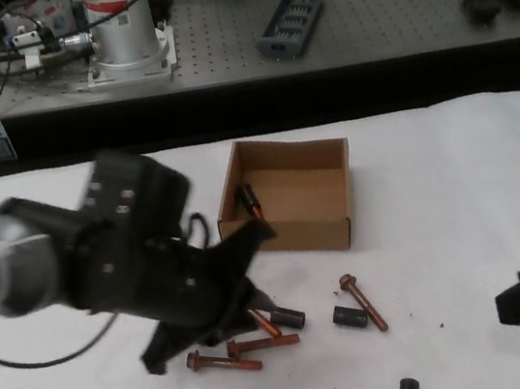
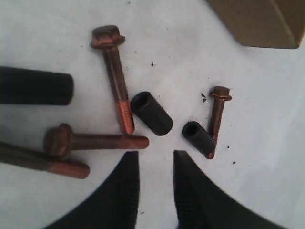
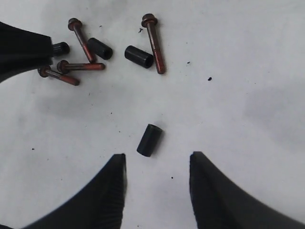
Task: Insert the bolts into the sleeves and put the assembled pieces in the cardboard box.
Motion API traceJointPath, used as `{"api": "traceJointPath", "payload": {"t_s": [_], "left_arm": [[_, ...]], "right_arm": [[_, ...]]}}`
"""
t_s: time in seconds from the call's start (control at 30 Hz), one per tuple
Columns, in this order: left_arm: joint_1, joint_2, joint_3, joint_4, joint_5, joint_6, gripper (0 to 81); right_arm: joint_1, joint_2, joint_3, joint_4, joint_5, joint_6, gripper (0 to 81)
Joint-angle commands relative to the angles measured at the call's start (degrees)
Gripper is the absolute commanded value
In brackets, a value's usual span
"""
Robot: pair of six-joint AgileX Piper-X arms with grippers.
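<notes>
1. Left gripper [image 2: 156,160]: fingers partly apart, holding nothing, poised over 4 loose bolts [image 2: 114,78] and sleeves [image 2: 151,113].
2. Right gripper [image 3: 156,157]: fingers wide apart, empty, high up to the right of a lone sleeve [image 3: 149,140].
3. Box [image 1: 286,235]: on the cloth [image 1: 435,188] just beyond the bolts, containing 1 assembled piece [image 1: 248,199].

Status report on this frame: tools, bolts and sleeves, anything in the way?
Left tool open, over loose bolts and sleeves. Right tool open, high up to the right of lone sleeve. One piece in cardboard box. Nothing blocking.
</notes>
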Motion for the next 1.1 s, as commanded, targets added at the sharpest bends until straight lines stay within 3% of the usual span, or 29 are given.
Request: {"api": "traceJointPath", "payload": {"t_s": [0.0, 0.13, 0.33, 0.63, 1.07], "left_arm": [[-1.6, 2.7, -3.6, 0.0, -2.2, -4.1, 19.1], [-1.6, 6.0, -7.8, 4.2, -2.6, -4.6, 19.1], [-1.0, 8.1, -13.7, 13.9, -9.6, 1.5, 19.1], [1.2, 9.6, -17.9, 20.7, -11.1, 1.3, 19.1], [1.1, 11.4, -20.3, 21.0, -11.9, -4.0, 19.1]], "right_arm": [[-0.1, -3.6, 0.8, -0.9, -1.0, 0.7, 32.8], [-0.1, -7.2, 1.1, 0.3, -1.0, 0.7, 32.8], [-0.1, -10.1, 1.1, 0.6, -1.0, 2.1, 32.8], [-0.1, -10.4, 1.1, 0.6, -1.2, 2.1, 32.8], [-0.1, -10.4, 1.1, 3.2, -2.5, 2.7, 32.8]]}}
